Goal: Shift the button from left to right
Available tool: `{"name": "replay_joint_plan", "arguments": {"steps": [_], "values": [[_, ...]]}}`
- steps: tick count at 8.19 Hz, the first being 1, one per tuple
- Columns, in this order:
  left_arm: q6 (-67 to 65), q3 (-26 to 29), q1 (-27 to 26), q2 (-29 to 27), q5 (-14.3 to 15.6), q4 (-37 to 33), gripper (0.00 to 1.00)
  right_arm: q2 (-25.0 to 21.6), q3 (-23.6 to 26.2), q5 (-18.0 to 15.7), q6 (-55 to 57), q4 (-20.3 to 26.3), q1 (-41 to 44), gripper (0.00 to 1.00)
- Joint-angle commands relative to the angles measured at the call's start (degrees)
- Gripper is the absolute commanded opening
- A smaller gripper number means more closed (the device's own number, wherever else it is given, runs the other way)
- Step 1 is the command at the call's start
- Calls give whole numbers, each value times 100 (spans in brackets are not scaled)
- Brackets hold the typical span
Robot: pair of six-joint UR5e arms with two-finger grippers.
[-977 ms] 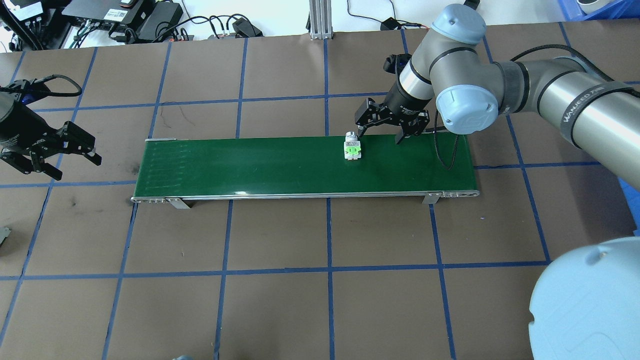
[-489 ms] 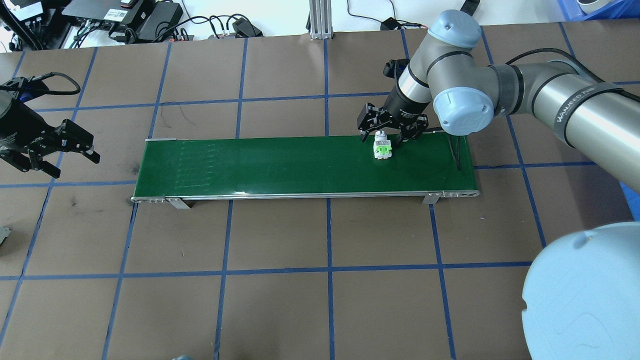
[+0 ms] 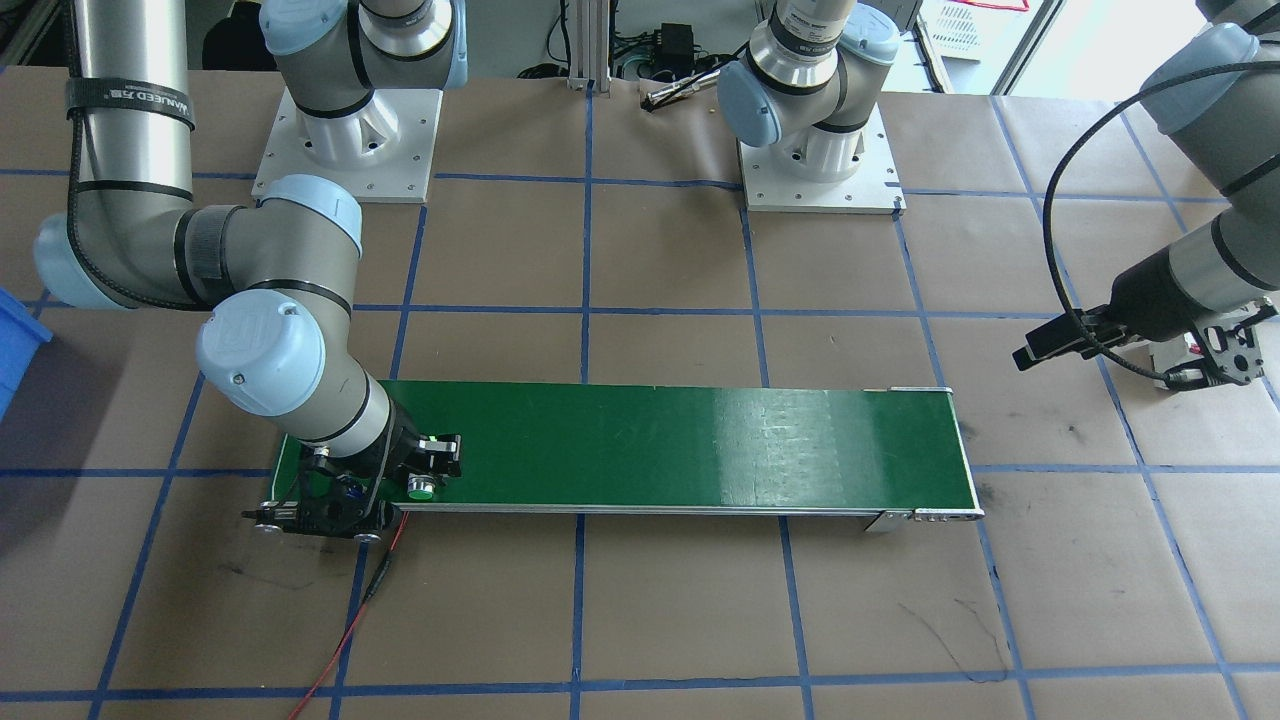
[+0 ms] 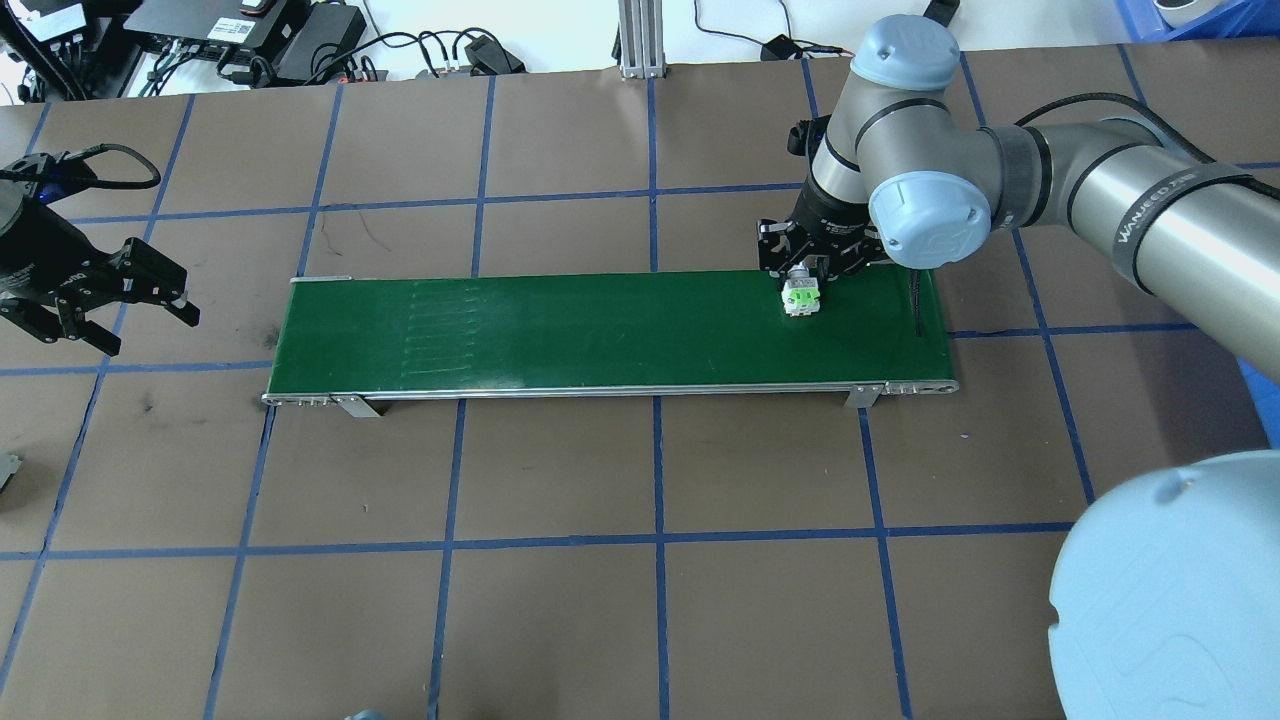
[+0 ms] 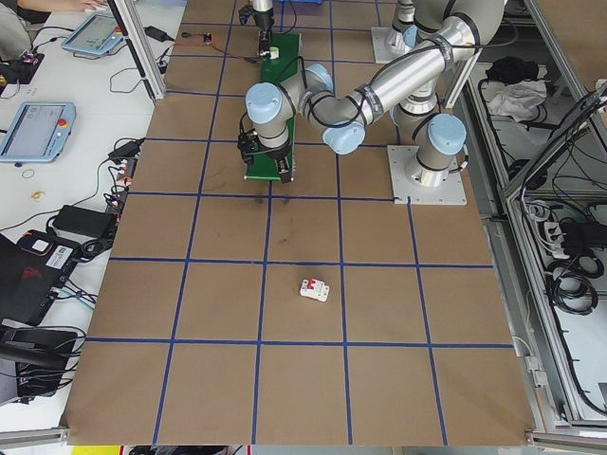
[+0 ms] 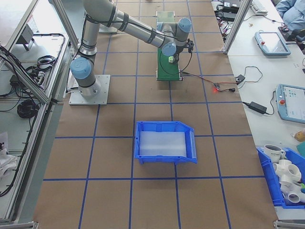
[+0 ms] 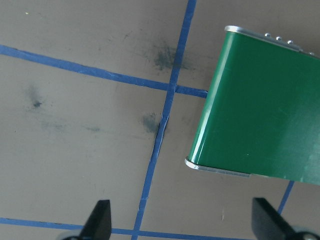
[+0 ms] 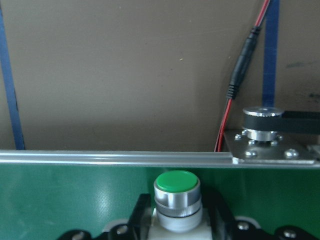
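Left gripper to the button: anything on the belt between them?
Nothing. In the overhead view the green belt runs bare from near the left gripper to the button in the right gripper.

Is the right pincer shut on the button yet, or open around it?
Shut on it: in the right wrist view the right pincer has both fingers against the button, which sits on the green belt.

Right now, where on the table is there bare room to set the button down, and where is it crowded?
Crowded: the belt's right end, where the right gripper is closed on the button. Bare: the brown paper in front of the belt, and the belt's middle and left stretch. The left gripper hangs open over paper off the belt's left end.
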Motion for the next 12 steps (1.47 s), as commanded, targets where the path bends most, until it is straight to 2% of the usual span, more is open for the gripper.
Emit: {"name": "replay_joint_plan", "arguments": {"steps": [1,2,4,5,7,9,11,12], "values": [[0,9,0,0,0,0,100,-316,-205,-532,-69,7,-10,0],[-9,9,0,0,0,0,100,-492,-432,-639,-156,399,-149,0],[-131,9,0,0,0,0,100,-809,-1003,-631,-1206,1427,-1042,0],[-106,18,0,26,-17,9,100,-1019,-1075,-536,-1986,1466,-1717,0],[-123,27,-9,79,44,17,100,-1065,-1120,-544,-3507,1493,-2914,0],[-123,27,-61,166,35,26,100,-1074,-1137,-561,-5219,1423,-3750,0],[-70,27,-61,219,149,35,100,-987,-1129,-552,-6505,1081,-4437,0],[-70,27,-61,237,158,183,100,-864,-1129,-535,-6772,958,-4701,0]]}}
